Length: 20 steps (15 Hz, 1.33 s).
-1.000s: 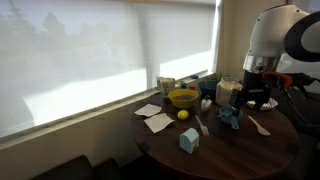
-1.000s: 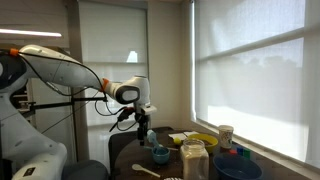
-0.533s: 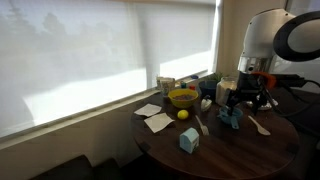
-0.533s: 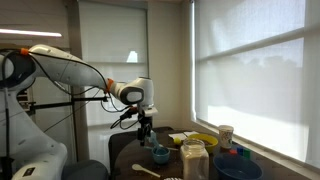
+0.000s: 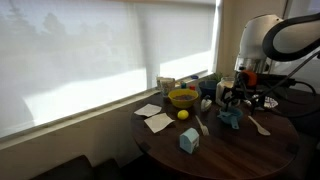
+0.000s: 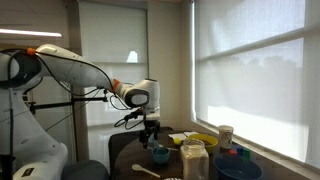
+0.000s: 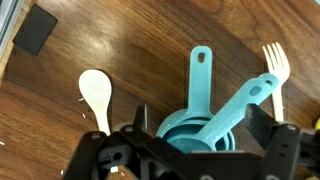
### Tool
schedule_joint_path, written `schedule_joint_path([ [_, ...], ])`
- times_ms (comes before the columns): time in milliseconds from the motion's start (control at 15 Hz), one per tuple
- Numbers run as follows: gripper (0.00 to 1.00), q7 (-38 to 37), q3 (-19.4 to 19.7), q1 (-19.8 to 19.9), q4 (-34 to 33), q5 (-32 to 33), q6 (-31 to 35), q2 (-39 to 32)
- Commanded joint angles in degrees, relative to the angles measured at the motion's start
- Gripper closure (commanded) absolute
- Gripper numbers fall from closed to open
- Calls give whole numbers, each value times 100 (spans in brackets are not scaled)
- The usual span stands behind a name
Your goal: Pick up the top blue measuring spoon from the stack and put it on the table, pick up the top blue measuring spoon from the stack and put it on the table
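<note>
Stack of measuring spoons [image 7: 198, 128] sits on the dark wood counter [image 7: 150, 50], teal-blue, bowls nested. Two flat handles fan out: one points straight up the wrist view, the other angles to the upper right.

Left to right in the wrist view: a flat dark square thing [image 7: 35, 28] up in the corner, then a white spoon [image 7: 97, 95] lying on the wood. Next comes the stack, then a pale fork [image 7: 275, 68] just beside the angled handle.

The pincer [image 7: 200, 122] is spread wide open, one finger on each side of the nested bowls, and it's got nothing in its grip.

In an exterior view, left to right again: a couple of white napkins [image 5: 155, 120] near the counter's left edge. The yellow bowl [image 5: 183, 98] is at the window-side edge with a lemon [image 5: 183, 114] right in front of it. A small light-blue carton [image 5: 188, 141] stands closer to the front edge. The stack [image 5: 231, 118] is over on the right half of the counter [image 5: 225, 155], with the pincer [image 5: 243, 103] hanging just above it.

Can't tell from any view whether the fingers touch the spoons.
</note>
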<state>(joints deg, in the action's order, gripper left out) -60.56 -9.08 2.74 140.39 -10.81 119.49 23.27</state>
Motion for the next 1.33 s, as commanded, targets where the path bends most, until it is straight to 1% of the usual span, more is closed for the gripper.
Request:
schedule_joint_path([
  [0,0,-464,109,0,-89,-190,351,-119],
  [133,0,-615,145,0,-64,-156,575,-132],
  [200,2,-695,144,3,-54,-118,672,-149],
  [467,20,-834,149,-31,18,-96,1116,-257],
  [533,16,-840,153,-43,31,-100,1189,-284],
  [733,18,-803,177,-68,63,-122,1330,-367],
  [867,21,-785,186,-83,64,-130,1351,-411],
  [1000,26,-765,194,-96,58,-131,1318,-450],
  [1067,27,-765,196,-100,57,-132,1311,-463],
  [1267,36,-761,196,-106,62,-114,1297,-503],
])
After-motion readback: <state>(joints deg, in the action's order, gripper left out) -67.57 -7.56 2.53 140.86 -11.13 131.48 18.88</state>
